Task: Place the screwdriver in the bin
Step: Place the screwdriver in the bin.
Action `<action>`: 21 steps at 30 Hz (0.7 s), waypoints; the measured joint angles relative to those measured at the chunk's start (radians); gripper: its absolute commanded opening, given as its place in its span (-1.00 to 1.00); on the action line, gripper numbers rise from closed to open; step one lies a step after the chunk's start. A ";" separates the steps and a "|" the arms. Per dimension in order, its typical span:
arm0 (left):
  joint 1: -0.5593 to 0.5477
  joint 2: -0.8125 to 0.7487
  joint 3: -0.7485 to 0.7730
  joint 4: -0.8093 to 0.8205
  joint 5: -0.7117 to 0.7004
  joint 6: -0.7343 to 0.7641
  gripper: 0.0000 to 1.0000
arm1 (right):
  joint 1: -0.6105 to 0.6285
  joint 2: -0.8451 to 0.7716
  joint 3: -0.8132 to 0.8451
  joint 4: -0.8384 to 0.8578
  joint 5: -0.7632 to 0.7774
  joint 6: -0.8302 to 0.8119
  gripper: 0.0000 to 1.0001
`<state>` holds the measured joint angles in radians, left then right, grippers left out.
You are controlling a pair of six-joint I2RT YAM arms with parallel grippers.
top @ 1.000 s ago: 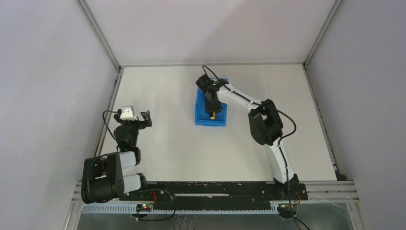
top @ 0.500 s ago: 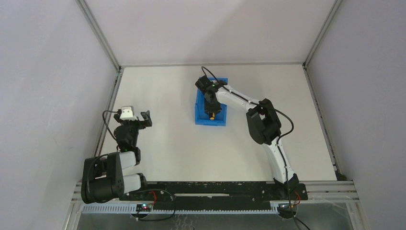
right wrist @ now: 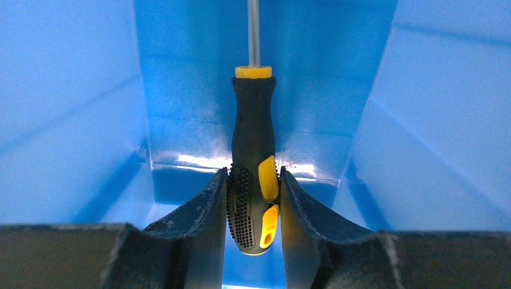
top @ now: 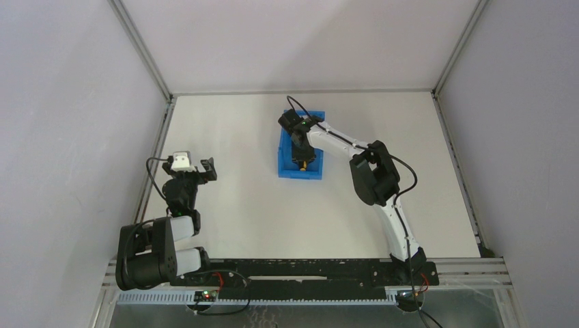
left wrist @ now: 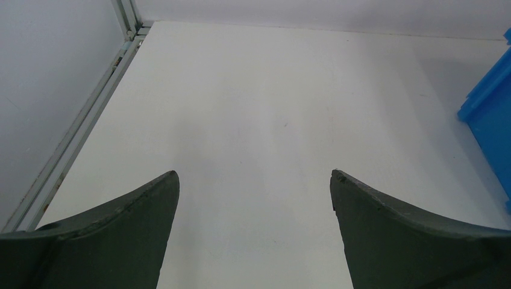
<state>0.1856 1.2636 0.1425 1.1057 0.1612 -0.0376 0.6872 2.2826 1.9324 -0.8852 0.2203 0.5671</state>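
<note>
The bright blue bin (top: 284, 160) stands mid-table; its wall also shows at the right edge of the left wrist view (left wrist: 491, 114). My right gripper (top: 300, 154) reaches down inside the bin and is shut on the screwdriver (right wrist: 253, 174), gripping the black and yellow handle near its butt end (right wrist: 253, 180). The thin metal shaft points away toward the bin's far wall (right wrist: 199, 72). In the top view only the yellow tip of the screwdriver (top: 302, 165) shows below the gripper. My left gripper (left wrist: 254, 176) is open and empty over the bare table at the left.
The blue bin walls (right wrist: 66, 120) close in on both sides of the right gripper. A metal frame rail (left wrist: 78, 126) runs along the table's left edge, near the left gripper. Grey enclosure walls surround the white table (top: 239, 205).
My right gripper has moved slightly lower into the bin, with the screwdriver still held. The left arm has not moved.
</note>
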 measured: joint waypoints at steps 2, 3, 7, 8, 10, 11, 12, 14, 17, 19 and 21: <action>0.000 0.000 0.000 0.000 0.000 0.000 1.00 | 0.000 0.000 0.000 0.000 0.000 0.000 -0.28; 0.000 0.000 0.000 0.000 0.000 0.000 1.00 | 0.000 0.000 0.000 0.000 0.001 0.000 -0.24; 0.000 0.000 0.000 0.000 0.000 0.000 1.00 | 0.000 0.000 0.000 0.000 0.003 0.000 -0.01; 0.000 0.000 0.000 0.000 0.000 0.000 1.00 | 0.000 0.000 0.000 0.000 0.005 0.001 0.07; 0.000 0.000 0.000 0.000 0.000 0.000 1.00 | 0.000 0.000 0.000 0.001 0.008 0.005 0.25; 0.000 0.000 0.000 0.000 0.000 0.000 1.00 | 0.000 0.000 0.000 0.001 0.010 0.005 0.30; 0.000 0.000 0.000 0.000 0.000 0.000 1.00 | 0.000 0.000 0.000 0.001 0.011 0.008 0.35; 0.000 0.000 0.000 0.000 0.000 0.000 1.00 | 0.000 0.000 0.000 0.001 0.016 0.007 0.39; 0.000 0.000 0.000 0.000 0.000 0.000 1.00 | 0.000 0.000 0.000 0.000 0.021 0.006 0.47; 0.000 0.000 0.000 0.000 0.000 0.000 1.00 | 0.000 0.000 0.000 0.000 0.024 0.006 0.53; 0.000 0.000 0.000 0.000 0.000 0.000 1.00 | 0.000 0.000 0.000 -0.002 0.029 0.006 0.60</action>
<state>0.1856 1.2633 0.1425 1.1061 0.1612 -0.0376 0.6872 2.2822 1.9327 -0.8867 0.2497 0.5732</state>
